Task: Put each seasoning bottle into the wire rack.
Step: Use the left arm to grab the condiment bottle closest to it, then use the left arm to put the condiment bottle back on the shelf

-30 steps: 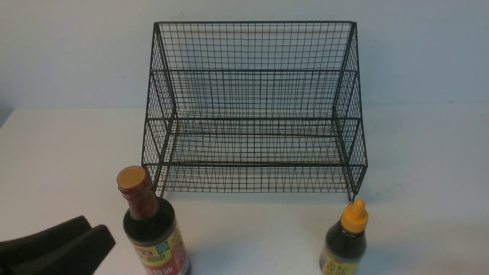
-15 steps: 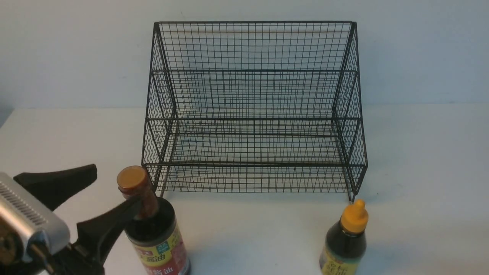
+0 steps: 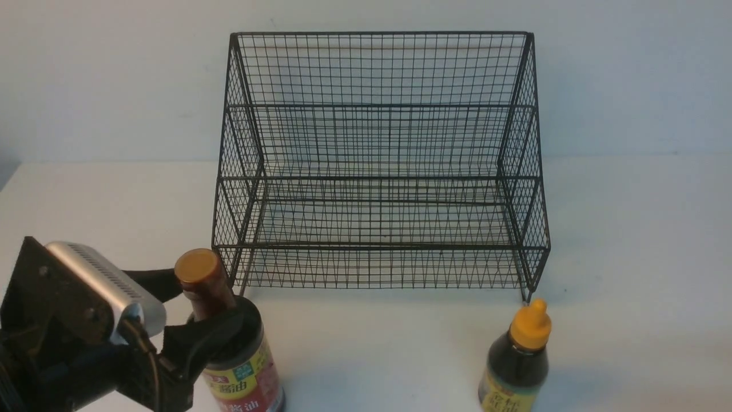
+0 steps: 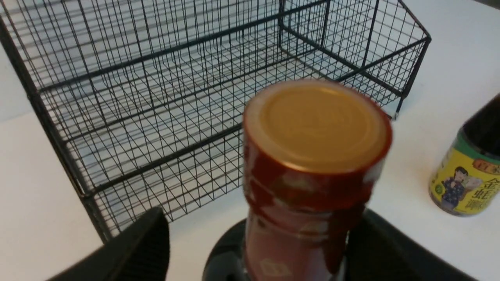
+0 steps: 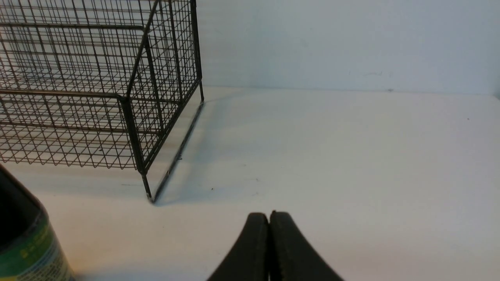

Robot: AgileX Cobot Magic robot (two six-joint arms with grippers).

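Observation:
The tall seasoning bottle [image 3: 234, 355], with gold cap and red neck, stands in front of the wire rack's [image 3: 377, 246] left corner. My left gripper [image 3: 191, 312] is open, one finger behind the neck and one in front. In the left wrist view the neck of the tall bottle [image 4: 308, 164] rises between the fingers [image 4: 144, 242] of the left gripper [image 4: 269, 253], with a gap on one side. The shorter seasoning bottle [image 3: 517, 360], capped with an orange nozzle, stands by the rack's right front corner. My right gripper [image 5: 269, 214] is shut and empty over the table.
The black wire rack [image 4: 156, 162] has nothing on its tiers and stands against the pale wall. Its right corner post [image 5: 133, 128] and the shorter bottle [image 5: 23, 242] lie to one side of the right gripper. The shorter bottle [image 4: 468, 171] also shows in the left wrist view.
My left gripper has opened wide and moved in from the lower left until its fingers straddle the tall bottle's neck. Both bottles and the rack have stayed put.

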